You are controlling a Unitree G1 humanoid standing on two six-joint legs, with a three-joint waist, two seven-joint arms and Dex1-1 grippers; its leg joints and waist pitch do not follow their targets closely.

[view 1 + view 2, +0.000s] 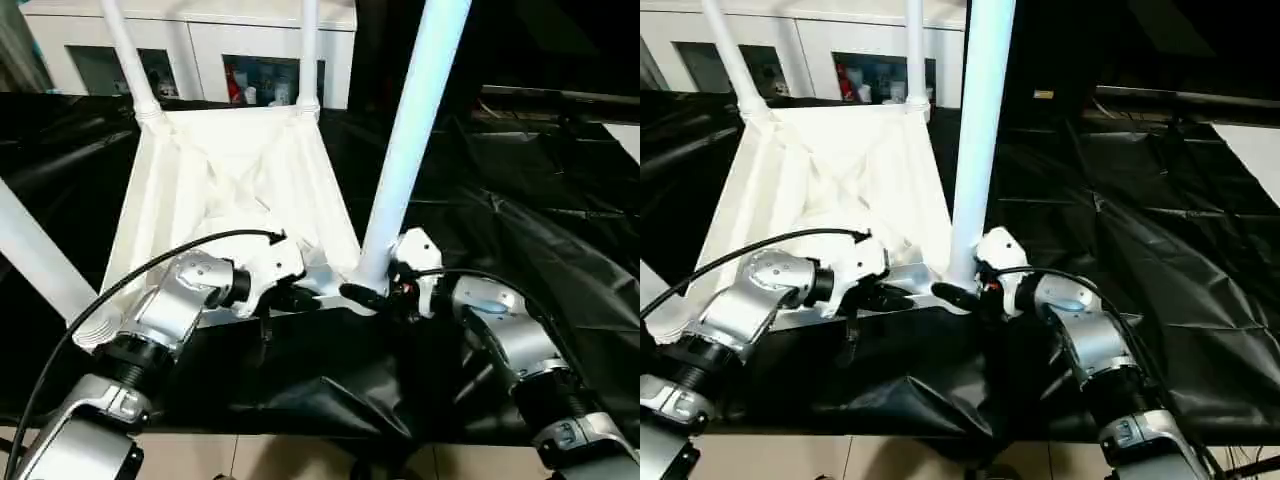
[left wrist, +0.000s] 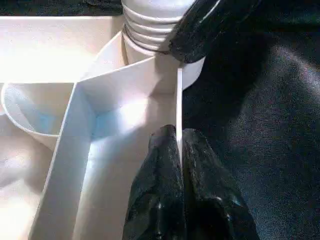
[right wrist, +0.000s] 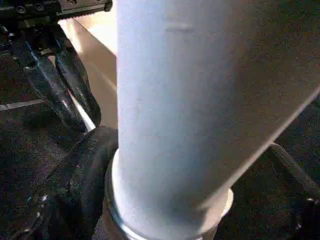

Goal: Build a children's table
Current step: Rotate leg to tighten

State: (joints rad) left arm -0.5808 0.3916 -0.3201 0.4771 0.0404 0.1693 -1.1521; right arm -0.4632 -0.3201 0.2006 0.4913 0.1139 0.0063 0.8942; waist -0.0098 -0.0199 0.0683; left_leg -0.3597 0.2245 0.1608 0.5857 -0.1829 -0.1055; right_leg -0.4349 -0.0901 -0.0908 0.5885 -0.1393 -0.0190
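The white table top [image 1: 230, 190] is lying upside down on the black-draped work table [image 1: 520, 230], its ribbed underside facing up. Two legs are standing in the far corner sockets, the far left leg [image 1: 128, 55] and the far right leg [image 1: 308, 50]. A third leg [image 1: 35, 255] is slanting up from the near left corner, close beside the left forearm.

The left gripper [image 2: 179, 150] is pinching the thin near rim of the top between its two black fingers [image 2: 155, 185], which are pressing together on either side of that wall. It is sitting just beside the near right corner socket.

The right gripper [image 1: 372, 292] is holding the base of the near right leg [image 1: 410, 130], which is rising upright from that socket. One black finger [image 3: 82, 175] is curling against the leg just above its ridged collar; the opposite finger is hidden behind the tube, so the grasp appears closed around it, though not with certainty.
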